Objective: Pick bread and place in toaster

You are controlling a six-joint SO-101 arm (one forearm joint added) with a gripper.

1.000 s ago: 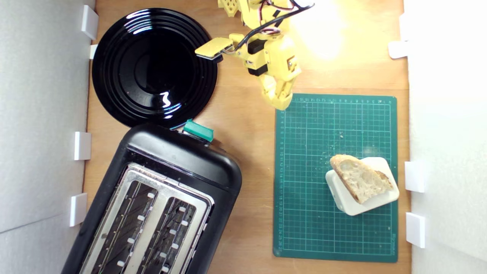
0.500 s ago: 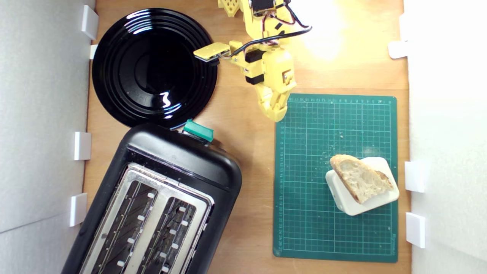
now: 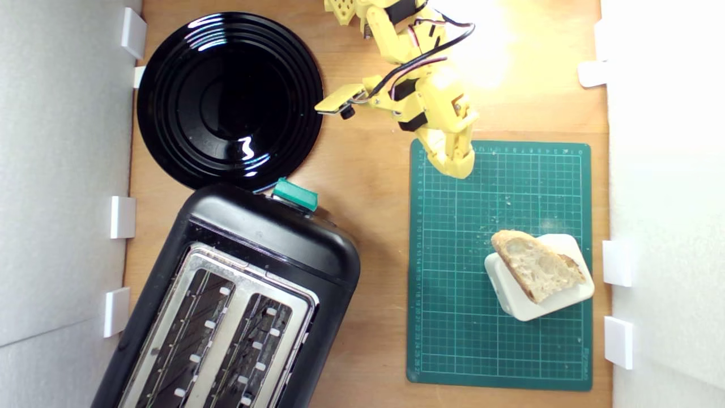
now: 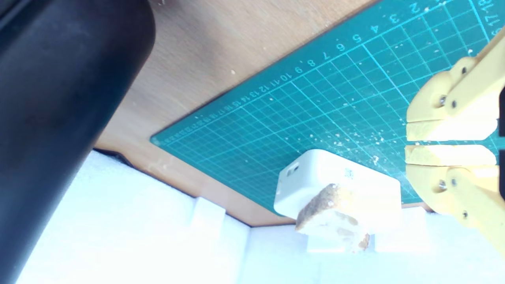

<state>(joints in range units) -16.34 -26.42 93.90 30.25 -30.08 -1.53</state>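
The bread (image 3: 536,264), a wedge of pale holey crumb with a brown crust, lies on top of a white plastic block (image 3: 512,294) at the right side of the green cutting mat (image 3: 453,283) in the exterior view. The wrist view shows the bread (image 4: 331,219) on that block (image 4: 315,173). My yellow gripper (image 3: 457,167) hovers over the mat's far left corner, well short of the bread, with nothing in it. In the wrist view its jaws (image 4: 410,142) are pressed almost together. The black toaster (image 3: 238,294) with a green lever knob (image 3: 295,194) stands at the exterior view's lower left.
A round glossy black plate (image 3: 229,99) sits beyond the toaster on the wooden table (image 3: 368,187). White foam walls (image 3: 62,170) with small white brackets (image 3: 617,263) border the table on both sides. Crumbs dot the mat.
My gripper has swung toward the exterior view's right, from the bare wood beside the mat onto the mat's far left corner. Bread, block and toaster have not moved.
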